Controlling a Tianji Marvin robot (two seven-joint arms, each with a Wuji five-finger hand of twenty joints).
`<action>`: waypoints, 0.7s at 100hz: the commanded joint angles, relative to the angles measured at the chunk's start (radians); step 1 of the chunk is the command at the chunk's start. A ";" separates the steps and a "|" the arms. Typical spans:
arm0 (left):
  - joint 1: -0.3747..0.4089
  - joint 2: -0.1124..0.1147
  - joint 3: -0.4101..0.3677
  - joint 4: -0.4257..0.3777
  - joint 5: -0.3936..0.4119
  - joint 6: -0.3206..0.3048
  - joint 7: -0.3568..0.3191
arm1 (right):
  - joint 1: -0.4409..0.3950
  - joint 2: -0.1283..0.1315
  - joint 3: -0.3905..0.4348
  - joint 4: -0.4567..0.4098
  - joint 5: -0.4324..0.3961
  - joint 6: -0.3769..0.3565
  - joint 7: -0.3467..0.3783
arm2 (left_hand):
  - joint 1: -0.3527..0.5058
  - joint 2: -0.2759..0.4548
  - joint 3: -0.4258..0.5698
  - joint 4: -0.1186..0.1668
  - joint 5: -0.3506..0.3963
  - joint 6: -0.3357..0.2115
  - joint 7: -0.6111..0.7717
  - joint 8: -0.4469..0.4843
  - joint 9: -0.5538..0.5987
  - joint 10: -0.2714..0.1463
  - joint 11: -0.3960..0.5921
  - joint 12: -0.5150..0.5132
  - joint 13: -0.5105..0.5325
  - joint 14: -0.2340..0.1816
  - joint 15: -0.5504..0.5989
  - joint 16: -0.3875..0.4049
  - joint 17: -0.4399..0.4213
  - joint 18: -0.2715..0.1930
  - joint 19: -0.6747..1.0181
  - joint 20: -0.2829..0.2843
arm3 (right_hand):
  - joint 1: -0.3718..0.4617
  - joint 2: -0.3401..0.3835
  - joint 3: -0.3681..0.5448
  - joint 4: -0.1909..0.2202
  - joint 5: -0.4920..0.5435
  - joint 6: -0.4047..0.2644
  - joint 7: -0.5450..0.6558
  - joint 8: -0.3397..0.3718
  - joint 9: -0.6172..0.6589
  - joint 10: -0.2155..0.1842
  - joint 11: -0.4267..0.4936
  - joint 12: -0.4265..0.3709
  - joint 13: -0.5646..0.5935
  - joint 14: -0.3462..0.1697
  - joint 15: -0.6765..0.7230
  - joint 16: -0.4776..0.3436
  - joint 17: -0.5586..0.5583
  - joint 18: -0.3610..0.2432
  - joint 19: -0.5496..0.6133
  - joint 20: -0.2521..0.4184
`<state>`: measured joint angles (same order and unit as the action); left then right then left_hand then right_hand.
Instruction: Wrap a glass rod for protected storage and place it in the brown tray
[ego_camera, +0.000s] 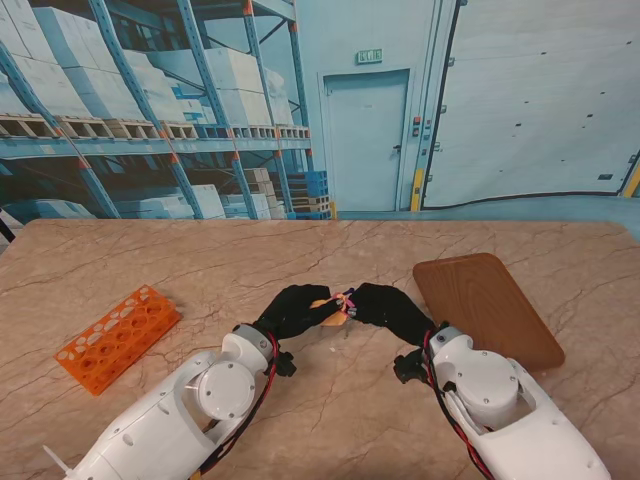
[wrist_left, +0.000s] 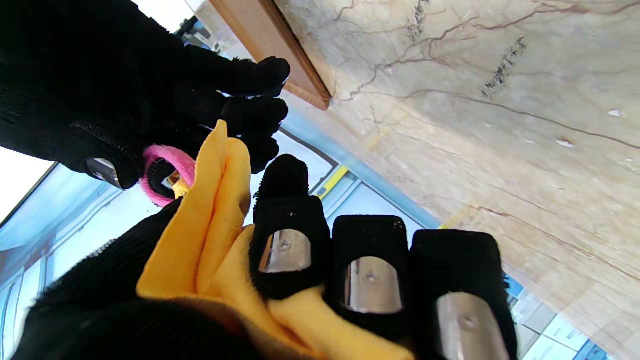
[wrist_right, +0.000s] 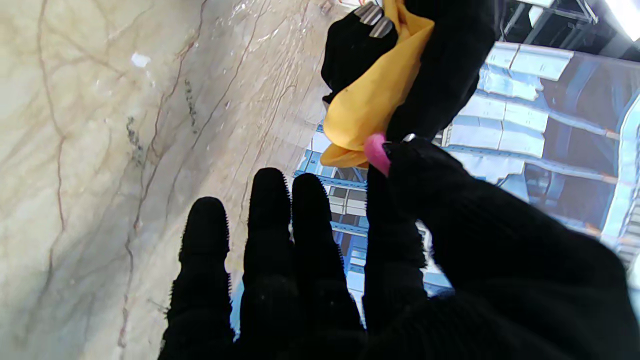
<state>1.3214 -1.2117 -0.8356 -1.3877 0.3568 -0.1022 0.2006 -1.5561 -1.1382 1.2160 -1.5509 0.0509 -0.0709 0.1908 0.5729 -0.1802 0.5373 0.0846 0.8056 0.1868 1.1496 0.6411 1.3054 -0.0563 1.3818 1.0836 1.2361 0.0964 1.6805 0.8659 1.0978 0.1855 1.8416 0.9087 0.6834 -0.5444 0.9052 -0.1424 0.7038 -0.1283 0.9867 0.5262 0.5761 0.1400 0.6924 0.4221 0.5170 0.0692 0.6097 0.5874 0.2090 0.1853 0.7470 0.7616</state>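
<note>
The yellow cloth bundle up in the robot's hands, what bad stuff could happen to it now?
1. The yellow cloth is held off the table between both hands; if the left hand loosens, it might drop, and any glass inside could break.
2. The pink band sits only at the cloth's tip, by the right hand. It may slip off, and the wrap could open.
3. The brown tray lies off to the right, so carrying comes next.
</note>
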 joint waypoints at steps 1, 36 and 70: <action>0.006 -0.004 -0.002 -0.003 -0.004 0.009 -0.004 | -0.008 0.006 -0.002 -0.007 -0.020 -0.024 -0.007 | 0.033 0.036 -0.001 0.030 0.001 0.033 0.082 0.033 0.037 -0.059 0.079 -0.003 0.034 0.005 0.092 0.002 0.009 -0.028 0.252 0.007 | 0.028 -0.004 0.000 -0.037 0.048 -0.096 0.047 0.008 -0.002 -0.025 0.025 0.008 0.014 -0.027 0.020 0.008 0.006 -0.010 0.031 0.022; 0.004 -0.005 0.000 -0.001 -0.003 0.015 -0.002 | -0.014 0.015 -0.006 0.014 -0.262 -0.170 -0.112 | 0.058 0.062 -0.057 0.006 0.003 0.035 0.064 0.089 0.037 -0.064 0.082 -0.006 0.034 0.004 0.092 0.002 0.009 -0.027 0.252 0.006 | 0.016 -0.027 0.027 -0.059 0.077 -0.122 0.034 0.008 0.014 -0.028 0.037 0.007 0.029 -0.027 0.034 0.008 0.017 -0.004 0.050 0.014; 0.001 -0.005 0.005 0.001 -0.004 0.024 -0.009 | -0.008 0.011 -0.001 0.042 -0.344 -0.228 -0.177 | 0.066 0.062 -0.067 0.002 0.005 0.035 0.057 0.107 0.037 -0.064 0.082 -0.007 0.034 0.004 0.092 0.002 0.009 -0.029 0.252 0.007 | 0.011 -0.024 0.038 -0.072 0.071 -0.136 0.038 0.018 0.012 -0.030 0.047 0.005 0.031 -0.029 0.044 0.007 0.015 -0.004 0.067 0.004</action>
<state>1.3197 -1.2130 -0.8303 -1.3874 0.3562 -0.0857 0.1961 -1.5615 -1.1237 1.2132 -1.5121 -0.2890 -0.2908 0.0216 0.5958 -0.1686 0.4603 0.0819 0.8055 0.1869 1.1595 0.7277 1.3126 -0.0616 1.3822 1.0836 1.2363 0.0964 1.6805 0.8658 1.0978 0.1855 1.8416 0.9086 0.6833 -0.5607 0.9053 -0.1774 0.7305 -0.1795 0.9748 0.5166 0.5839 0.1396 0.7166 0.4221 0.5303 0.0692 0.6337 0.5874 0.2232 0.1861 0.7745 0.7617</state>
